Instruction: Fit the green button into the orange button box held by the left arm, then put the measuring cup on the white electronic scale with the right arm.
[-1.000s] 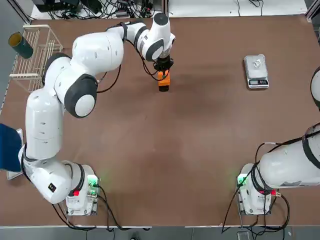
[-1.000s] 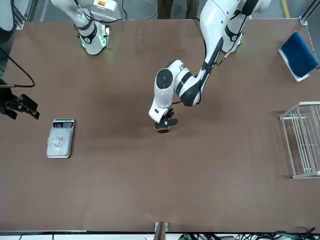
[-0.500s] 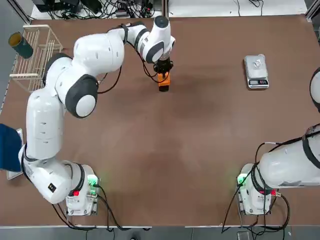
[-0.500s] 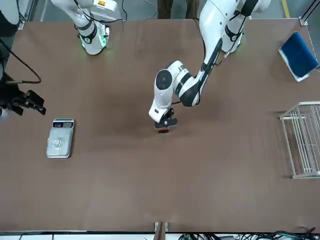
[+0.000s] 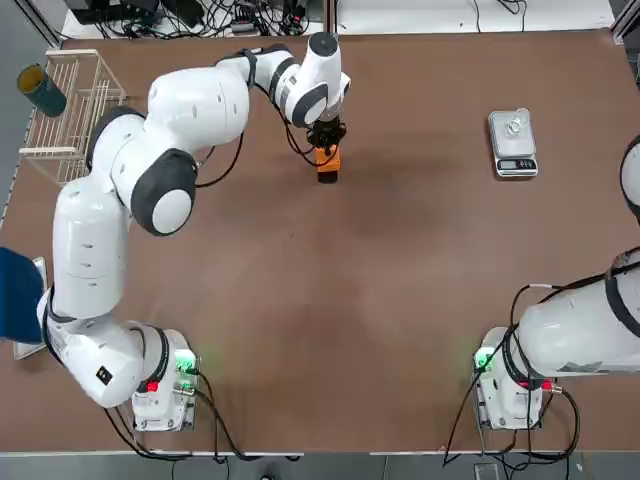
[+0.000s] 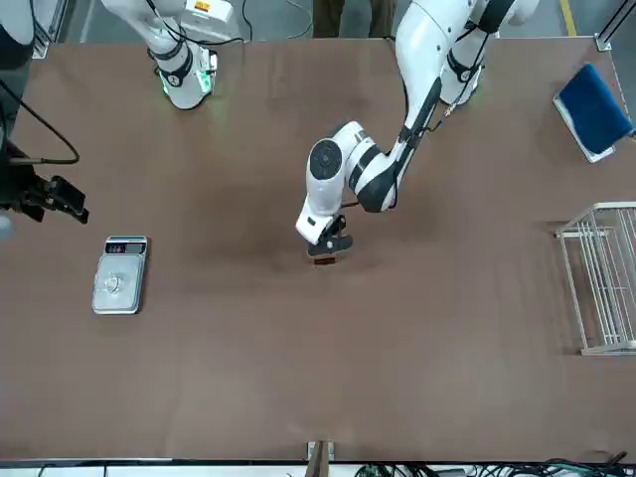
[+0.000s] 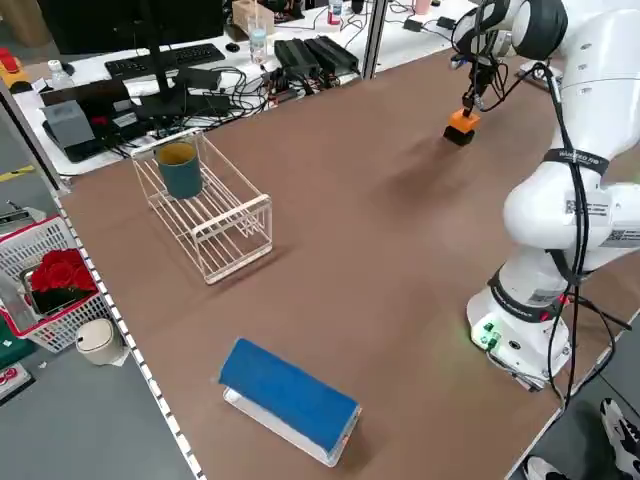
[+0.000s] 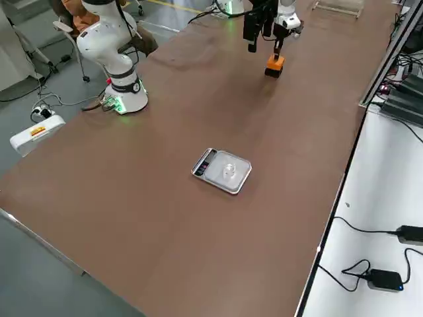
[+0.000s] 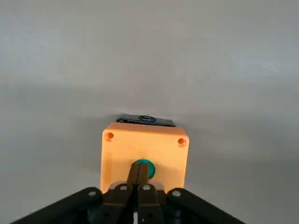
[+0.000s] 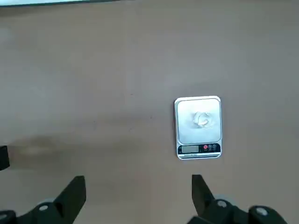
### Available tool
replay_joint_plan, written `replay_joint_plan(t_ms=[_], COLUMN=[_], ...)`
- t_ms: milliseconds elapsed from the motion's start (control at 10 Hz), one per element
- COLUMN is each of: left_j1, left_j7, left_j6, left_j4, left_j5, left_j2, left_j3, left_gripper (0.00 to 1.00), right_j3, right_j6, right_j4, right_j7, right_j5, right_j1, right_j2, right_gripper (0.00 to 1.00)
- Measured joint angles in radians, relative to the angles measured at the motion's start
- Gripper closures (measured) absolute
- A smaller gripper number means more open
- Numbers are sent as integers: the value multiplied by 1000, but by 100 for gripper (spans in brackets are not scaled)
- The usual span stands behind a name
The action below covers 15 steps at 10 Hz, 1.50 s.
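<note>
Moved right gripper point(image 10: 138, 179) in at 3 o'clock, jaws spread, pinching orange button box point(image 9: 145, 144) with left gripper point(image 9: 138, 167) at 12, measuring cup point(image 10: 203, 120) still on the scale.

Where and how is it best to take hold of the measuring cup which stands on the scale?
I would grip the measuring cup by its outer wall, just below the rim, coming from straight above. It is small and round and sits on the flat plate of the scale, so a level approach might push the scale. The right gripper, open and off to one side, should probably close gently.
</note>
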Motion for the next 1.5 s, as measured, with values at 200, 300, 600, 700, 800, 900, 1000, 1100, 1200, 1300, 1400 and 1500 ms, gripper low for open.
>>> replay_joint_plan(t_ms=[200, 300, 600, 700, 800, 900, 1000, 1100, 1200, 1300, 1400, 1500], left_j1=[0, 0, 0, 0, 0, 0, 0, 0, 0, 0, 0, 0], left_j7=[0, 0, 0, 0, 0, 0, 0, 0, 0, 0, 0, 0], left_j6=[0, 0, 2, 4, 6, 6, 6, 6, 6, 6, 6, 6], left_j4=[-1, -1, -3, -3, -3, -3, -3, -3, -3, -3, -3, -3], left_j5=[0, 0, 0, 0, 0, 0, 0, 0, 0, 0, 0, 0], left_j2=[1, 2, 4, 6, 8, 8, 8, 8, 8, 8, 8, 9], left_j3=[0, 0, 0, 0, 0, 0, 0, 0, 0, 0, 0, 0], left_gripper=[99, 99, 99, 99, 99, 99, 99, 99, 99, 99, 99, 99], right_j3=[-1, -4, -23, -26, -36, -48, -55, -59, -60, -60, -61, -64], right_j6=[-5, -11, -20, -20, -21, -21, -21, -21, -21, -21, -21, -22], right_j4=[8, 9, 10, 10, 10, 10, 10, 10, 10, 10, 10, 10], right_j7=[1, 4, 10, 14, 18, 22, 24, 32, 44, 56, 63, 67], right_j5=[-3, -3, -3, -3, -3, -3, -3, -3, -3, -3, -3, -3], right_j1=[-2, -2, -2, 1, 9, 15, 16, 16, 16, 16, 16, 16], right_j2=[0, 0, 0, 0, 0, 0, 0, 0, 0, 0, 0, 0], right_gripper=[0, 0, 0, 0, 0, 0, 0, 0, 0, 0, 0, 0])
